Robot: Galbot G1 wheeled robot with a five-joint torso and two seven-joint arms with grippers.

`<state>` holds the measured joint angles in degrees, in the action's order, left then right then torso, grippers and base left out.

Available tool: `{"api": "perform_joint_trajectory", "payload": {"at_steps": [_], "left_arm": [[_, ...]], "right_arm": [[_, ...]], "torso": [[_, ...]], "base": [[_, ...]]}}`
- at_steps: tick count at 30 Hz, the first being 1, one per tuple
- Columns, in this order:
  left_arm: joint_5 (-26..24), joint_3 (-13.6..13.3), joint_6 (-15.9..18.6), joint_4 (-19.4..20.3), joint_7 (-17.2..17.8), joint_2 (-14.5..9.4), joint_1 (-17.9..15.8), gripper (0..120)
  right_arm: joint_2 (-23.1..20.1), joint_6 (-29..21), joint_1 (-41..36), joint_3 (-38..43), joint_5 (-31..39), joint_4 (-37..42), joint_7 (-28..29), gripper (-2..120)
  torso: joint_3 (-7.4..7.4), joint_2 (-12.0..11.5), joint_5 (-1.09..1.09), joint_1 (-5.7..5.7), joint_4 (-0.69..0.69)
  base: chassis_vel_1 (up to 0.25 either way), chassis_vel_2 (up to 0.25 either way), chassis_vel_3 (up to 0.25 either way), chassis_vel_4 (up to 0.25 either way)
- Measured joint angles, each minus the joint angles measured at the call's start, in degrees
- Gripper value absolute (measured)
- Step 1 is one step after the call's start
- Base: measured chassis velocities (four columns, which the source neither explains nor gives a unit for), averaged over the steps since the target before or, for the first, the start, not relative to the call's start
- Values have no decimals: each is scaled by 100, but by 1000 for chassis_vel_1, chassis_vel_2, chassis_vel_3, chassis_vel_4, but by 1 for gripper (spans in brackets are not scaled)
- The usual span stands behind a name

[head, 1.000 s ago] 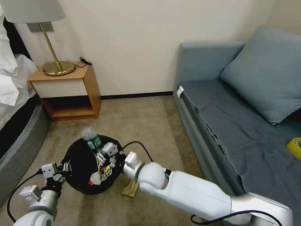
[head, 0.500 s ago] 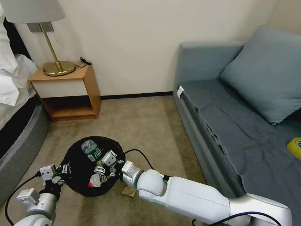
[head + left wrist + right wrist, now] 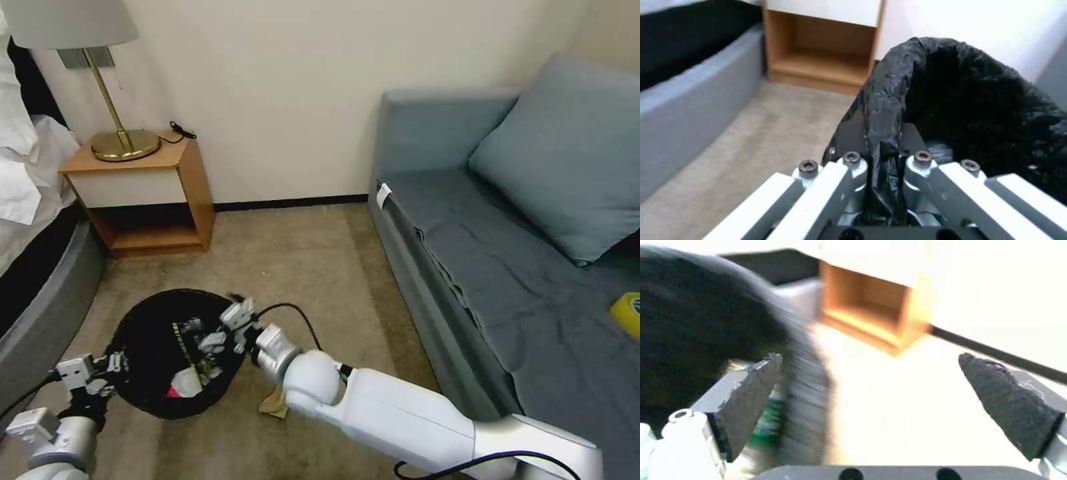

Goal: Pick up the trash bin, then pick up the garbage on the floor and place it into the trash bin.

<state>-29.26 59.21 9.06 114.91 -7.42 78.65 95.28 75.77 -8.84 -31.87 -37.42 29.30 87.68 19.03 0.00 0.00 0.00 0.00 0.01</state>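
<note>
My left claw (image 3: 882, 166) is pinched on the black bag rim of the trash bin (image 3: 143, 333), which hangs tipped over the carpet, my right claw (image 3: 227, 327) is wide open at its edge, and the tan paper (image 3: 273, 402) may stay behind if the thin bag slips.

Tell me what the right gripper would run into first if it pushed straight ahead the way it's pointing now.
Probably the nightstand. The right gripper is open at the trash bin rim, and bare carpet lies between its fingers, with the bin's black liner brushing past one finger. Depth is unclear, so the carpet could come first.
</note>
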Motion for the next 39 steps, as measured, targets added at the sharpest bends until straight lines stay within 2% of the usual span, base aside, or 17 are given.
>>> {"api": "perform_joint_trajectory", "payload": {"at_steps": [3,5,6,7,10,11,15,18,22,31,34,39], "left_arm": [[7,56,-16,-51,-9,3,-9,5],[7,91,-29,-76,-26,7,-1,5],[7,112,-39,-88,-45,9,2,5],[7,112,-39,-88,-45,9,2,5],[17,150,-52,-115,-63,13,-8,5],[17,150,-52,-115,-63,13,-8,5],[64,283,-75,-224,-125,19,-54,5],[63,369,-96,-285,-152,4,-53,5],[45,433,-117,-323,-177,4,-44,5],[13,524,-210,-388,-231,28,32,5],[-6,536,-231,-406,-247,26,39,5],[-21,536,-232,-409,-250,5,19,5]], "right_arm": [[-18,-229,-69,105,33,-144,183,100],[-77,-651,-162,168,279,-204,399,100],[-130,-1042,-215,189,623,-205,571,100],[-130,-1042,-215,189,623,-205,571,100],[-194,-1759,-277,214,1513,-193,859,100],[-194,-1759,-277,214,1513,-193,859,100],[-227,-3070,-357,301,2771,-229,1079,100],[-164,-3361,-397,324,3125,-408,1140,100],[-47,-3411,-439,279,3327,-672,1157,100],[279,-3321,-466,236,2995,-1355,1009,100],[535,-3097,-473,291,2791,-1872,933,100],[783,-2905,-500,312,2561,-2296,886,100]], "torso": [[0,0,0,0,-1],[0,0,0,0,-1],[0,0,-1,0,-1],[0,0,-1,0,-1],[0,0,0,0,-2],[0,0,0,0,-2],[0,0,0,0,-2],[0,0,0,0,-1],[0,0,0,0,-1],[0,0,-1,0,-1],[0,0,-1,0,-1],[0,0,-1,0,-1]], "base": [[0,0,0,0],[0,0,0,0],[0,0,0,0],[0,0,0,0],[0,0,0,0],[0,0,0,0],[0,0,0,0],[0,0,0,0],[0,0,0,0],[0,0,0,0],[0,0,0,0],[0,0,0,0]]}}
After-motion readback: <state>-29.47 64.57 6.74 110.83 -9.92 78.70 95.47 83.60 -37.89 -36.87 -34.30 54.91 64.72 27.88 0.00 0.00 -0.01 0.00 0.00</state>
